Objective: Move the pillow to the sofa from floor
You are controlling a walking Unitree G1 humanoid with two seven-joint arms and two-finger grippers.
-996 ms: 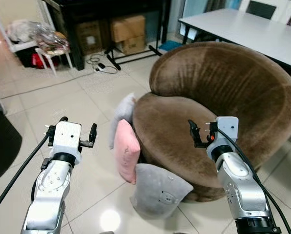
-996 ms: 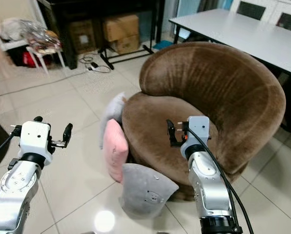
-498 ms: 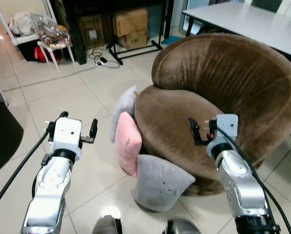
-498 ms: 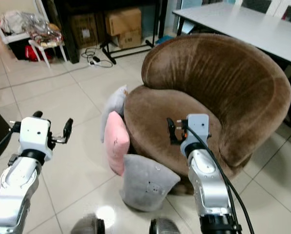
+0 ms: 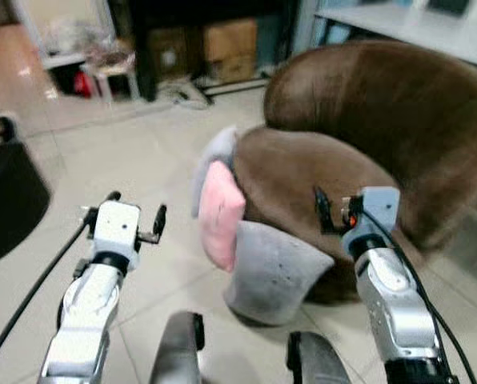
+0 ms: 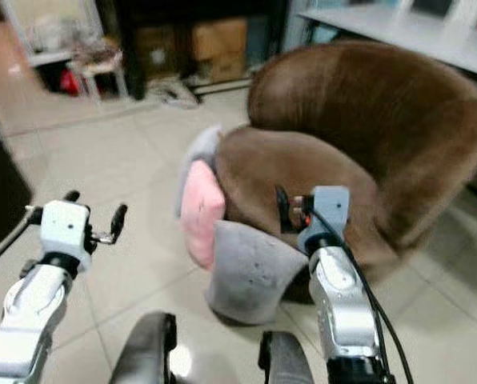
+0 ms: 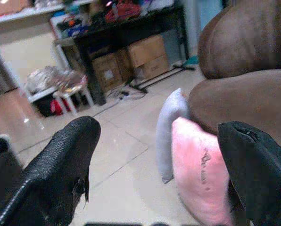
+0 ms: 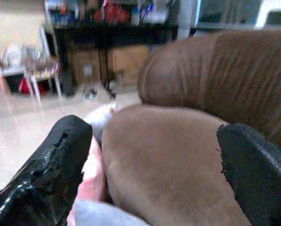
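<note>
Pillows on floor: pink pillow and gray pillow lean against brown sofa. Nothing moved yet. Your left tool and right tool both wide apart, holding nothing. You must grab, lift, drop on seat.

Three pillows lean against the round sofa, right of the left gripper and left of the right gripper.

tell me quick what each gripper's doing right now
Left gripper: jaws open, holding nothing, above the floor beside the pink pillow.
Right gripper: jaws open, holding nothing, over the brown sofa seat.
</note>
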